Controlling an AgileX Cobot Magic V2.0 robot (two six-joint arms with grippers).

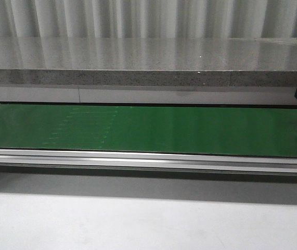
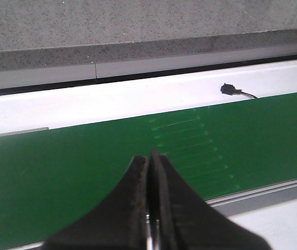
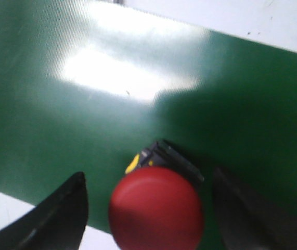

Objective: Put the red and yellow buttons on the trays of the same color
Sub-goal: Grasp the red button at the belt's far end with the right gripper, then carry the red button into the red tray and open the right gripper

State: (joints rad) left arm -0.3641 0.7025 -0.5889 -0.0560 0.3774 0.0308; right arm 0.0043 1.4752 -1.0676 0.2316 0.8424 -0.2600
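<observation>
left black gripper [image 2: 151,172]: fingers pressed together, nothing in em | right black gripper [image 3: 148,208]: fingers spread wide, angled downward

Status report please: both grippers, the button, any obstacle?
Left gripper shut, empty, over green belt. Right gripper open, straddling red button. No trays in view; nothing blocking.

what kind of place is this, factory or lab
Probably a lab mock-up of a factory sorting line: a green conveyor belt in a metal rail, a red button on it between the right pincer's open fingers, and a speckled stone ledge behind.
</observation>
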